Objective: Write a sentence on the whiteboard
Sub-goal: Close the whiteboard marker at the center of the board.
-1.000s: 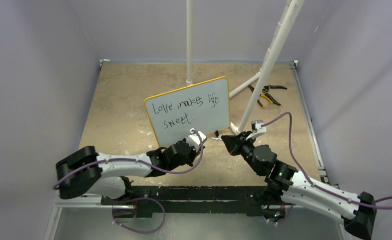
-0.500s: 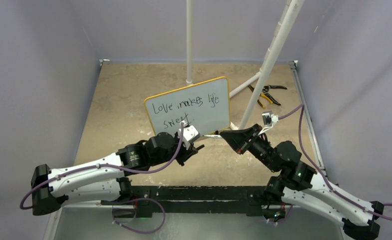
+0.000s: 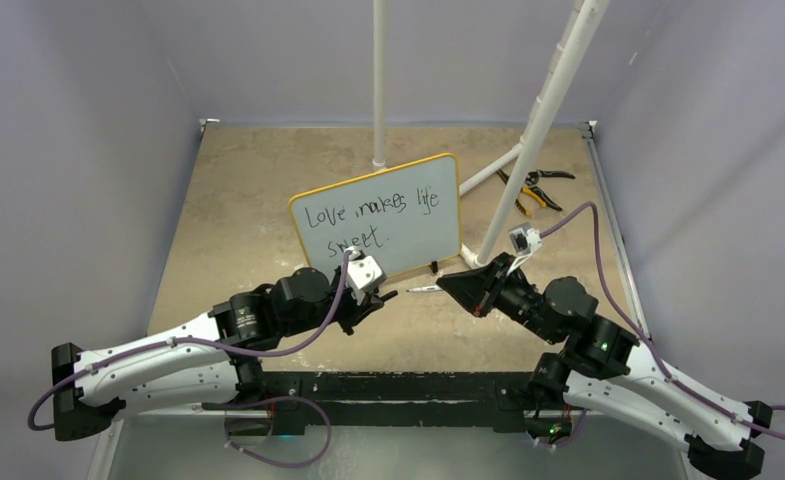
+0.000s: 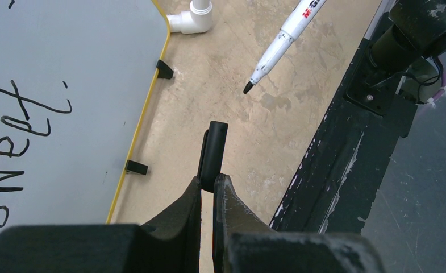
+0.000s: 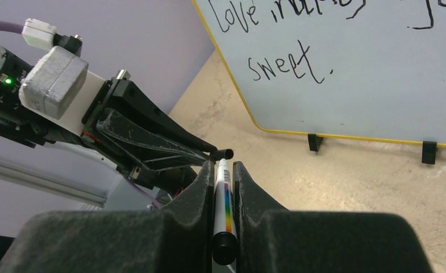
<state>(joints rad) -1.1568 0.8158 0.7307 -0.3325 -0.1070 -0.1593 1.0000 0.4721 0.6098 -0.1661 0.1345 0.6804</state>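
Both claws are closed on something: the left claw (image 4: pixel 212 181) pinches a small black cap (image 4: pixel 215 142), and the right claw (image 5: pixel 221 169) clamps a marker (image 5: pixel 223 199) along its barrel. On the tan surface (image 3: pixel 248 200), the whiteboard (image 3: pixel 418 235) stands tilted on its black feet near the middle, just beyond the claws. It reads "Love makes life sweet." with a full stop. The writing looks finished, so the step in hand appears to be recapping. The marker's bare tip points toward the black cap, near but apart. The next move calls for lining the cap's mouth up with the tip and pressing them squarely together.
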